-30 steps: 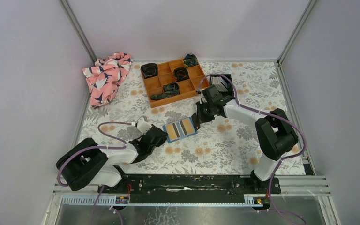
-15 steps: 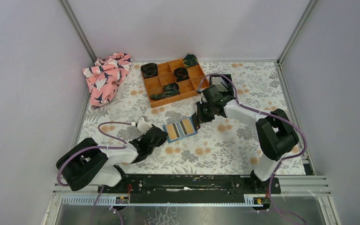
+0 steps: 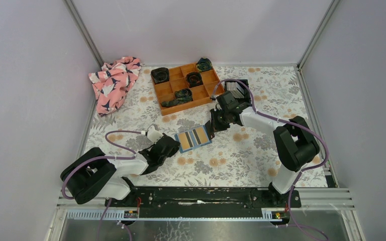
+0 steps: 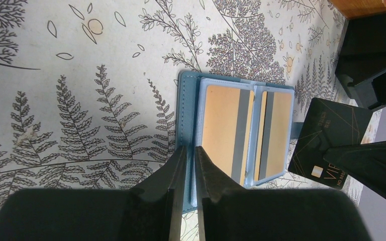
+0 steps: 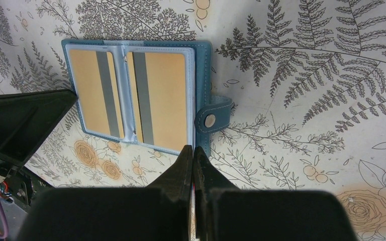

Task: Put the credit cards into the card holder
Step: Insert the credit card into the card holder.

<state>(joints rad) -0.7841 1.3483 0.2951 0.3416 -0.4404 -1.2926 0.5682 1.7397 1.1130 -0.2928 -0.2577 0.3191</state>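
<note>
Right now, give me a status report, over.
Left fingers shut on holder edge. Right fingers shut on a dark card, at the open holder's tab side. Nothing blocking between them.

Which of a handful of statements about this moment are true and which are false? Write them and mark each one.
1. The card holder lies open on the table. True.
2. The right gripper is empty. False: it pinches a dark card.
3. The dark card sits inside a pocket. False: it is outside the card holder, off its snap-tab side.
4. The left gripper is closed on the card holder's teal cover edge. True.
5. Every compartment of the orange tray is empty. False: several hold dark rolled items.
</note>
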